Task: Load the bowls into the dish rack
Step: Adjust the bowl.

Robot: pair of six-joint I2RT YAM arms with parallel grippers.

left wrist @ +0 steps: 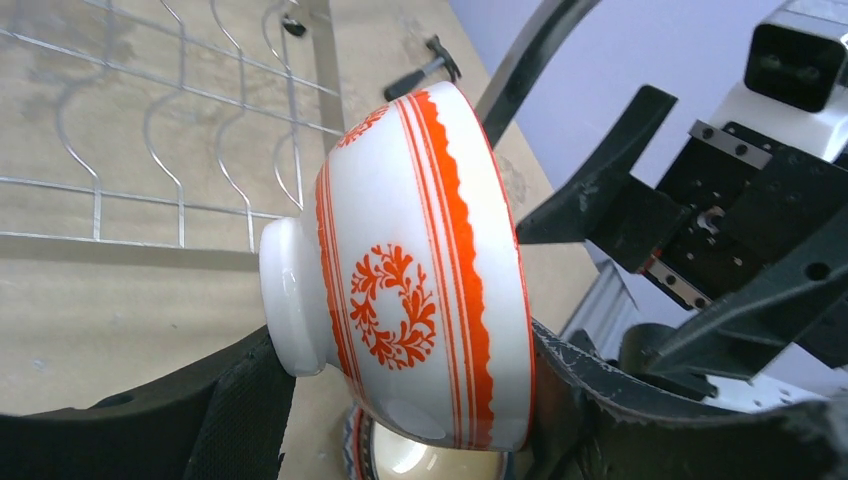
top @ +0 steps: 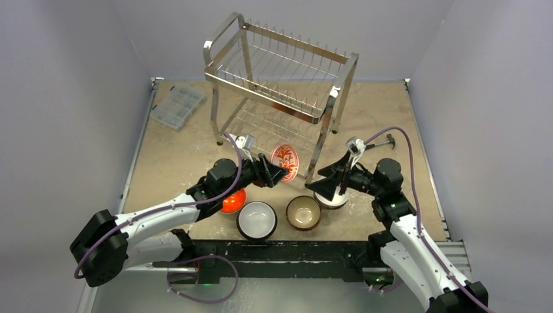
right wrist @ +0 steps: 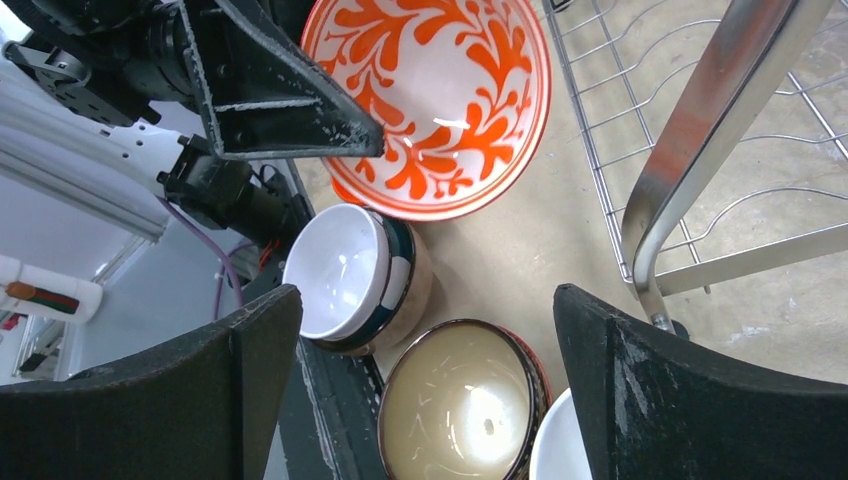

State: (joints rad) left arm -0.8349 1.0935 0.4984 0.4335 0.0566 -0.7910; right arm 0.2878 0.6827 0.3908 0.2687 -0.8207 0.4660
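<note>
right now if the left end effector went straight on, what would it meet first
Past its gripped orange-patterned bowl, the left end effector would likely meet the dish rack leg; the right end effector is close too, depth unclear.

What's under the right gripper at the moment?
A white bowl sits below the open right gripper, with a brown bowl beside it. Only part of the white bowl shows. The gripper hides the rest, so its inside can only partly be seen.
</note>
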